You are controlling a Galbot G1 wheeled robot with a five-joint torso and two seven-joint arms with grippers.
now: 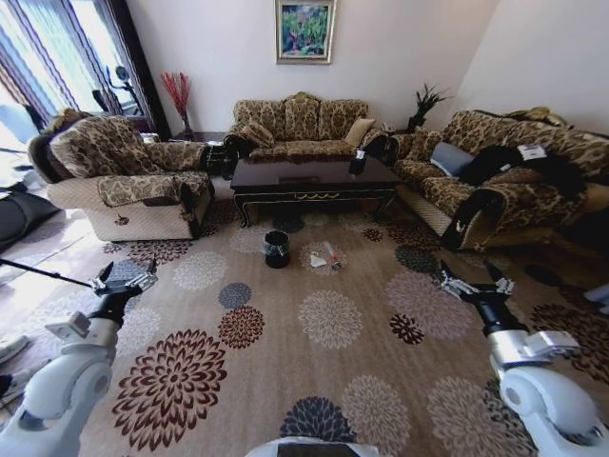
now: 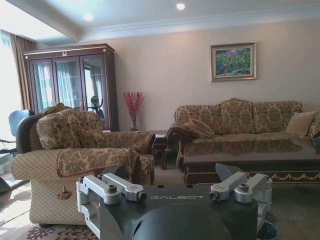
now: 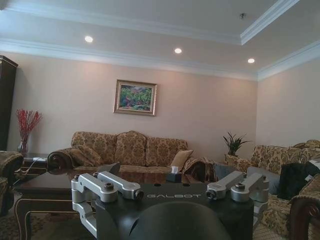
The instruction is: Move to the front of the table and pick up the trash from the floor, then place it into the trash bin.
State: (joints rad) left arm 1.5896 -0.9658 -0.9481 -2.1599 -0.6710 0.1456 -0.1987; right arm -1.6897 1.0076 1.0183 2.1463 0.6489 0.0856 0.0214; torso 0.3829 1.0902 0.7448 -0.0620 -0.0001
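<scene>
Nearest the robot, both arms hang forward over the flowered carpet (image 1: 324, 381), each well apart from the litter. The left hand (image 1: 122, 282) hovers above the carpet on the left side with its fingers spread and nothing between them; the right hand (image 1: 476, 283) hovers on the right side, likewise spread and empty (the wrist views show each pair of finger links splayed wide).

Farther out, near the middle of the carpet, the trash bin (image 1: 277, 248) stands upright. Just to its right lies the trash (image 1: 324, 256): a white scrap and a clear wrapper close together on the carpet, apart from the bin.

Beyond them stands the table (image 1: 314, 181), a dark glossy surface with gold trim on its front rail and a small dark box near its right end. An armchair (image 1: 128, 176) sits to the left, a sofa (image 1: 300, 124) behind, and another sofa (image 1: 495, 176) to the right.
</scene>
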